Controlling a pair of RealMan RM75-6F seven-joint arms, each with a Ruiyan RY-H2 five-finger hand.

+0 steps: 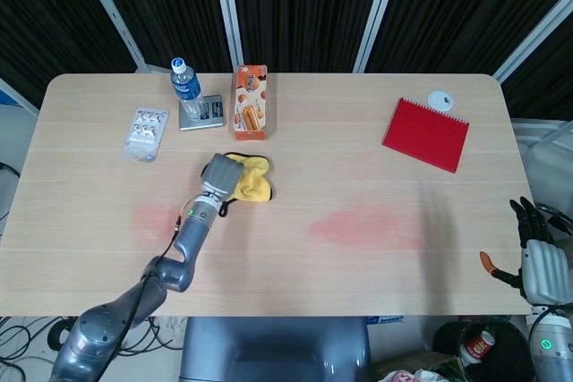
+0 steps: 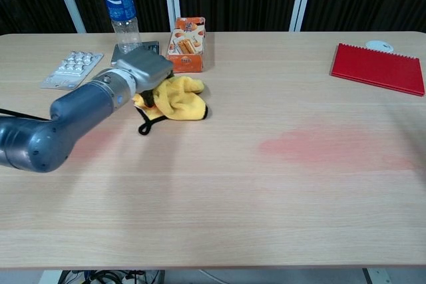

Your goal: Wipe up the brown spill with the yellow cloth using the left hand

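The head view alone shows the right hand (image 1: 541, 261), off the table's (image 1: 358, 284) near right corner, palm housing up and dark fingers spread, holding nothing; the chest view does not reach it. The head view also shows the whole left arm running from the near left edge up to the cloth (image 1: 249, 177), and a faint pink patch (image 1: 159, 217) beside the forearm. The chest view gives the low side angle: the left hand (image 2: 142, 68) sits on top of the cloth's left end, and a black loop (image 2: 149, 120) trails from the cloth onto the table toward the near side

The spill (image 1: 365, 226) is a pale reddish-brown smear, right of centre, nearer than the cloth and well apart from it. The cloth is bright yellow, crumpled into a low heap with dark edging, lying on the table left of centre

The left hand grips the cloth's left part; its grey back faces up and its fingers are hidden beneath, so how far they curl cannot be told. Yellow folds stick out to the right of the hand

Farther back stand a blister pack (image 1: 145, 132), a bottle (image 1: 185, 89) on a small scale (image 1: 202, 113), and an orange box (image 1: 252, 102) just behind the cloth. At the far right lie a red notebook (image 1: 426, 134) and, beyond it, a small white disc (image 1: 440, 98)
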